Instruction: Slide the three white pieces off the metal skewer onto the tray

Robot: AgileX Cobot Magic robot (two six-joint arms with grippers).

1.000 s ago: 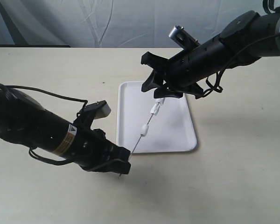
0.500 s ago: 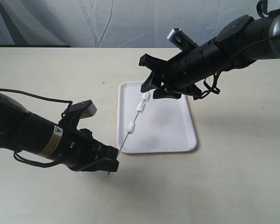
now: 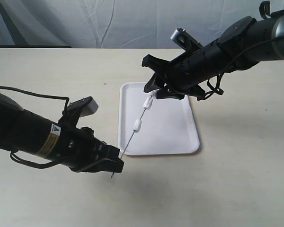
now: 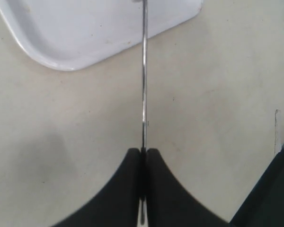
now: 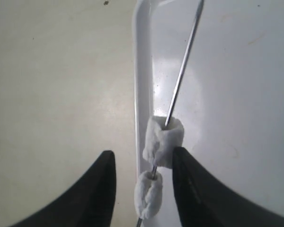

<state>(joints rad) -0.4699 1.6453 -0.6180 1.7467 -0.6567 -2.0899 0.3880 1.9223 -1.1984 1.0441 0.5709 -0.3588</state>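
Observation:
My left gripper (image 3: 116, 162) (image 4: 144, 152) is shut on the lower end of the metal skewer (image 3: 143, 113) (image 4: 144, 71). The skewer slants up over the white tray (image 3: 189, 142) (image 4: 75, 33) (image 5: 236, 71). One white piece (image 3: 137, 125) sits alone midway along the rod. Two more white pieces (image 3: 149, 101) (image 5: 164, 141) (image 5: 149, 194) sit close together near its upper end. My right gripper (image 3: 157, 93) (image 5: 142, 152) is open astride those two. One finger (image 5: 189, 184) touches the nearer piece. The lone piece is outside both wrist views.
The tray lies on a pale beige table (image 3: 236, 189), with a grey cloth backdrop (image 3: 85, 23) behind. Both black arms reach in over the table, and a cable (image 3: 38, 92) trails from the left arm.
My left gripper carried the skewer's lower end leftward, then edged slightly back right. The pieces shifted a little left with it.

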